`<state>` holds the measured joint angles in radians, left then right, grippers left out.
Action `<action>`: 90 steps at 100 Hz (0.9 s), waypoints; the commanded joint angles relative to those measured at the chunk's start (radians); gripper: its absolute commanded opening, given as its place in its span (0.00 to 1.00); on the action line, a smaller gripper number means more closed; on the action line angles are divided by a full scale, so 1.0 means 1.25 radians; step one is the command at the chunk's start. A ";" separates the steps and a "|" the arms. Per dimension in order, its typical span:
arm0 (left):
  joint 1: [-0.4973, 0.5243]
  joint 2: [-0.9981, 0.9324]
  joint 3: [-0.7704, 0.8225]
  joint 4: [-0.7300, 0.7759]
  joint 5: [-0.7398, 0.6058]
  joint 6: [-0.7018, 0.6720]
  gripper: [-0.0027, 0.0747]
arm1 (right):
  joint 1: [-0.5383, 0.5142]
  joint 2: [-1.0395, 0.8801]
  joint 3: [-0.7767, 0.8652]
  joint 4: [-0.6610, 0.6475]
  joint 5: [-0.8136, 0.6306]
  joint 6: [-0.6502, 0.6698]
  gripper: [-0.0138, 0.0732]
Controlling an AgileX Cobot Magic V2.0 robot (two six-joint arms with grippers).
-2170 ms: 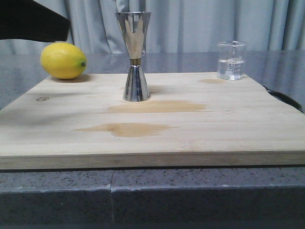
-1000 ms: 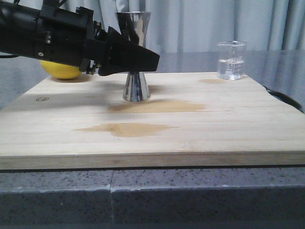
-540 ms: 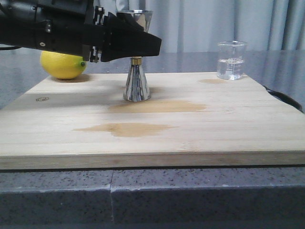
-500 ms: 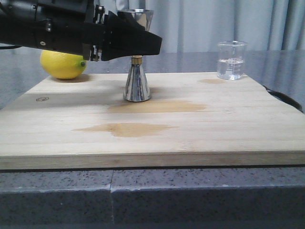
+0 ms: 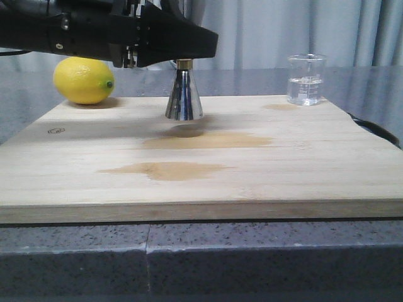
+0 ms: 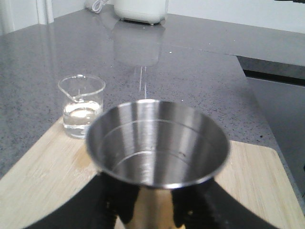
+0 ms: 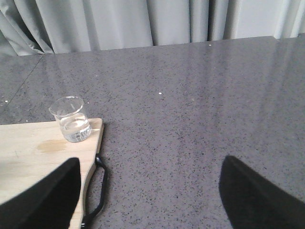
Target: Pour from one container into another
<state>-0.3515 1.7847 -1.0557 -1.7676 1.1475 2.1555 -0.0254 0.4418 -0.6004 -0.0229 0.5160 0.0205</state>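
- My left gripper (image 5: pixel 189 47) is clamped on the tall shiny steel hourglass jigger (image 5: pixel 184 94), holding it clear of the pale wooden cutting board (image 5: pixel 252 170); its shadow sits on the wood underneath.
- From the left wrist cam the jigger's open cup (image 6: pixel 157 143) looks empty, black fingers (image 6: pixel 119 202) on both sides.
- The small clear glass beaker (image 5: pixel 306 79) with printed marks stands near the board's far right corner, some clear liquid inside.
- My right gripper (image 7: pixel 147 200) is spread wide, hanging over the grey counter (image 7: pixel 190 119), holding nothing.
- Yellow lemon (image 5: pixel 84 80) at far left.
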 commanded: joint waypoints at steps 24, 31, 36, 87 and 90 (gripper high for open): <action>-0.007 -0.034 -0.078 -0.066 0.096 0.002 0.32 | -0.001 0.011 -0.027 0.000 -0.113 -0.008 0.76; -0.007 -0.034 -0.078 -0.066 0.096 0.002 0.32 | 0.011 0.021 -0.027 0.012 -0.143 -0.016 0.76; -0.007 -0.034 -0.078 -0.066 0.095 0.002 0.32 | 0.026 0.034 -0.027 0.018 -0.160 -0.027 0.76; -0.007 -0.034 -0.078 -0.066 0.087 0.002 0.32 | 0.233 0.383 -0.089 0.018 -0.315 -0.070 0.76; -0.007 -0.034 -0.078 -0.066 0.087 0.002 0.32 | 0.236 0.404 -0.089 0.018 -0.339 -0.070 0.76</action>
<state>-0.3515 1.7847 -1.1228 -1.7637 1.1554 2.1555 0.2594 0.8865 -0.6738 0.0000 0.2495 -0.0538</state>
